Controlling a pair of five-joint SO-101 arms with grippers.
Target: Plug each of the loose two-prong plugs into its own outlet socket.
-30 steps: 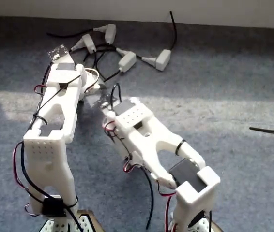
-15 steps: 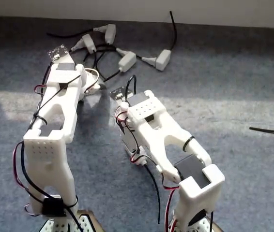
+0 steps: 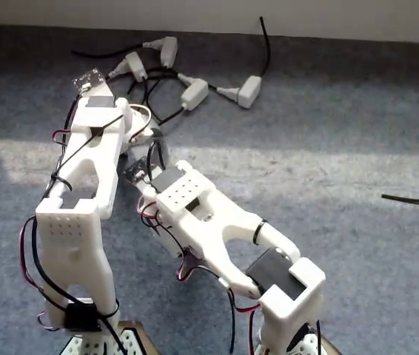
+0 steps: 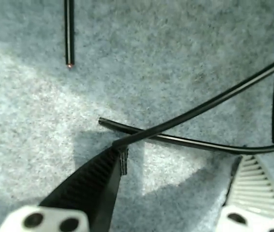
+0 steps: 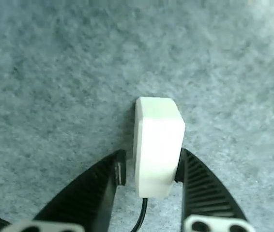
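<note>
Right gripper [image 5: 150, 155] part open, fingers on either side of a white plug [image 5: 159, 135], cord [image 5: 141, 220] trailing back out of the jaws. Left gripper [image 4: 180, 157] sits close by that plug, spread wide over a black cable [image 4: 200, 104], holding nothing. Plug judged light, rigid, slick plastic, best held by its flat sides; cord limp, likely to drag. Grey carpet [image 3: 357, 148] soft; four more white connectors [image 3: 195, 92] lie well beyond the plug, tangled in cable.

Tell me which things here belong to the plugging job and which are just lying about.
Job: white connector between the right gripper's fingers; white plugs and sockets at the far edge; black cords at the left gripper.
Lying about: loose black cable at the side; grey carpet.
</note>
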